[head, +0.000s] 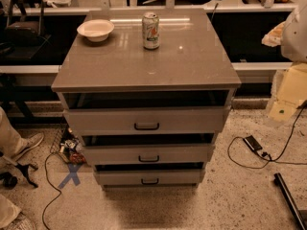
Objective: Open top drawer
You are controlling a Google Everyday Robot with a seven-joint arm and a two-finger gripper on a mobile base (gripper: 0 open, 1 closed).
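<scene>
The top drawer (192,121) is found directly beneath the cabinet's surface (144,66), its bar handle (147,126) presented squarely forward for a straight pull — the claw is seen at the right edge, fully open.

Matt top drawer (192,121); glossy cabinet top (192,56).

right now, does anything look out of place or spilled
Nothing spilled or askew: soda can and white bowl stand upright on the cabinet, top drawer front level. Loose cables trail on the floor. The gripper, seemingly the pale shape at right, is away from the cabinet.
</scene>
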